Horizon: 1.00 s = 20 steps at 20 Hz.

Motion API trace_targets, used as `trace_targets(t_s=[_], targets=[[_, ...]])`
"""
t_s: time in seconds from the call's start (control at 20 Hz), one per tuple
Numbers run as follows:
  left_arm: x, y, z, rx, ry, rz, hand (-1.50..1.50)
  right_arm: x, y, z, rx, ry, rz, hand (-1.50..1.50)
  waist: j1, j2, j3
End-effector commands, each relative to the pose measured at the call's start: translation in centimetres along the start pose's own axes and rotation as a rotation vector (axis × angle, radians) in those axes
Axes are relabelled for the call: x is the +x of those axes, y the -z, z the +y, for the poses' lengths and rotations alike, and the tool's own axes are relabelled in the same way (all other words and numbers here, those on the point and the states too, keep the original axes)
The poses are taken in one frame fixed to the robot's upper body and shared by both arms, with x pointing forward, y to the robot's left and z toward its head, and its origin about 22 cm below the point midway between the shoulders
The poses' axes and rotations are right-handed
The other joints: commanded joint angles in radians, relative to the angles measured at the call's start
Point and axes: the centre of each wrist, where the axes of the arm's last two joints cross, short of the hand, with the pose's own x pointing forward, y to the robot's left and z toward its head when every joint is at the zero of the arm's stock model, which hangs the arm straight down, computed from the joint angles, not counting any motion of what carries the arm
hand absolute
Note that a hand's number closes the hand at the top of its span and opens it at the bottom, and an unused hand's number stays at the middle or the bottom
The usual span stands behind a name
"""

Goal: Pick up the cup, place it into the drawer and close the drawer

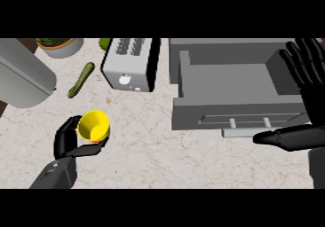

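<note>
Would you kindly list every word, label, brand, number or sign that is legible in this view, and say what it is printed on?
None: no text can be read anywhere.
Toaster: two pale marks on its front, a knob and a button by the look, no lettering.
Yellow cup, held in the left hand: plain.
Open drawer: plain grey, only a handle.

The left hand (77,139) hid the yellow cup's (94,126) lower side. The potted plant (59,44) and the green fruit (105,43) were cut off at the top.
</note>
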Motion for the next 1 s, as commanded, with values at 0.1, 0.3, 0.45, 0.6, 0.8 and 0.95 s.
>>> trace_targets(t_s=[0.1, 0.3, 0.45, 0.6, 0.8, 0.95], targets=[[1.0, 2.7, -2.9, 0.006, -0.179, -0.214, 1.50, 0.1, 0.0, 1.1, -0.017, 0.010, -0.005, -1.50, 0.005, -0.003, 0.001], [2.9, 6.2, -4.6, -0.128, -0.254, -0.245, 1.50, 0.3, -0.4, 0.5, -0.022, 0.004, 0.004, -1.50, 0.007, -0.007, 0.002], [4.0, 7.3, -7.5, -0.227, -0.270, -0.235, 1.50, -0.2, -1.8, -0.1, -0.024, -0.004, 0.026, -1.50, 0.019, -0.014, 0.004], [7.3, 11.0, -9.8, -0.264, -0.281, -0.294, 1.50, -0.2, -1.1, 0.4, -0.034, -0.013, 0.028, -1.50, 0.035, -0.019, 0.005], [11.2, 13.7, -13.0, -0.384, -0.299, -0.299, 1.50, 1.4, -0.6, -0.3, -0.047, -0.052, 0.031, -1.50, 0.042, -0.022, 0.005], [15.0, 15.0, -17.5, -0.416, -0.303, -0.312, 1.50, -0.7, -1.5, 0.1, -0.038, -0.024, 0.033, -1.50, 0.036, -0.021, 0.005]])
